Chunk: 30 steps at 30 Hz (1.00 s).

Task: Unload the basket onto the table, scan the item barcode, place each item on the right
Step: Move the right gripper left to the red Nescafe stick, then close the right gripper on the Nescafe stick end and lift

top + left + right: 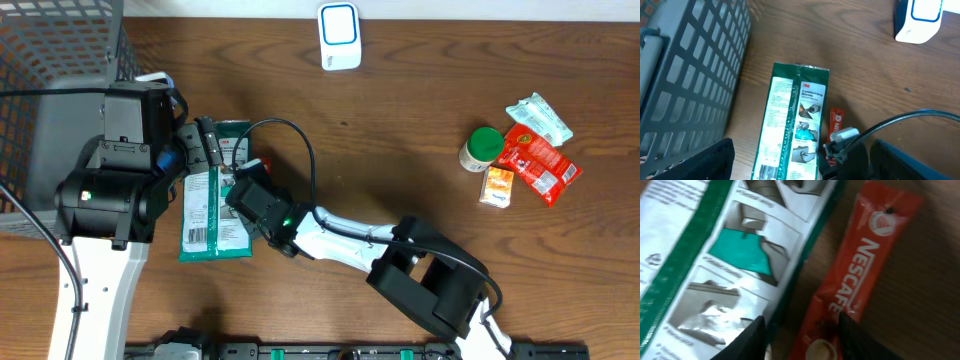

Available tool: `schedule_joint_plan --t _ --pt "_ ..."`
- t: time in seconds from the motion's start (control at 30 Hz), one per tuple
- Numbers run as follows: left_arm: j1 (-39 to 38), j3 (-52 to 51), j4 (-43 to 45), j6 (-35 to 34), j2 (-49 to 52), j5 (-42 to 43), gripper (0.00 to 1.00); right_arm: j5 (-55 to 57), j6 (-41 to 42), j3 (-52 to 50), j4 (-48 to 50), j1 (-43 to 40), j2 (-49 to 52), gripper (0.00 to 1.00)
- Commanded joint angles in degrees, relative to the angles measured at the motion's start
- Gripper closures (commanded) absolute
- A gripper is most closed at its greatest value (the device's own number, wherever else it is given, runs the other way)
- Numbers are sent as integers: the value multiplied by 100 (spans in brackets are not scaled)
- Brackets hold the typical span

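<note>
A green and white glove package (pixel 205 215) lies flat on the table, its barcode (pixel 200 237) at the near end. A red Nescafe stick (pixel 850 280) lies right beside its edge. My right gripper (pixel 802 340) is open and low over the table. Its left finger is at the package's edge and its right finger at the stick's far side, so the stick's lower end lies between them. My left gripper (pixel 800 172) is wide open above the package's (pixel 792 130) far end, holding nothing. The white and blue scanner (pixel 339 35) stands at the far edge.
A grey wire basket (pixel 60 60) fills the far left corner. At the right lie a green-lidded jar (pixel 482 147), a red packet (pixel 535 165), a small orange box (pixel 497 187) and a pale packet (pixel 540 118). The right arm's cable (pixel 300 150) loops over the table.
</note>
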Motion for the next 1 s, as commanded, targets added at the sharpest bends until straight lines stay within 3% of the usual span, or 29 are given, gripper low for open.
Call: schedule_joint_plan --t 0.0,0.1,0.33,0.8,0.97 --pt "13 26 -11 -50 11 -50 13 361 85 24 -181 -107 107 64" --pt "13 26 -11 -50 11 -50 13 535 85 26 -409 -177 92 68" --pt "13 26 -11 -52 11 -50 13 535 -39 26 -951 -487 -295 67" --pt "13 26 -11 -52 11 -50 13 63 -581 26 -1838 -935 -1405 47" --pt "13 26 -11 -50 11 -50 13 -160 -579 20 -1856 -916 -1244 48"
